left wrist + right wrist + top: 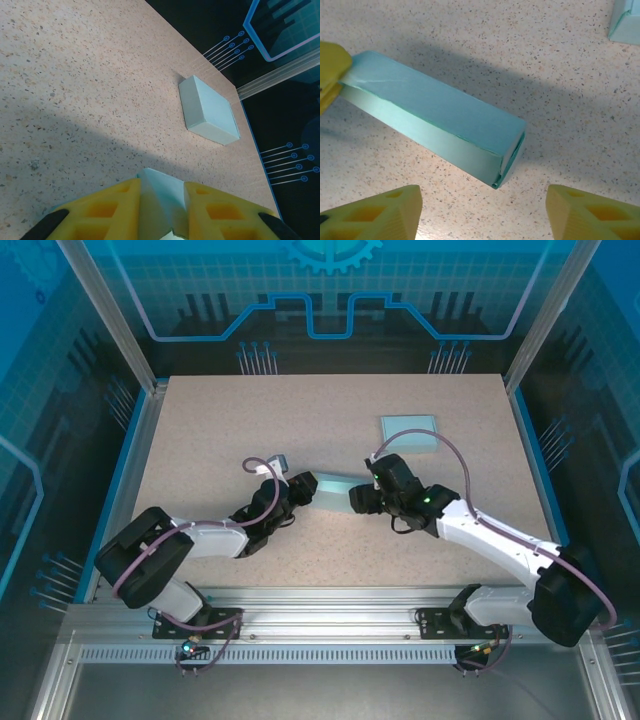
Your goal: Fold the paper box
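The left gripper [162,196] is clamped on one end of the pale blue paper box [435,117], holding it over mid-table between the arms. The box's free end flap gapes slightly. The right gripper [482,210] stands wide apart and holds nothing. With only one end pinched, the box could swivel or crumple if the right fingers push off-centre. A folded box [410,432] lies farther right.
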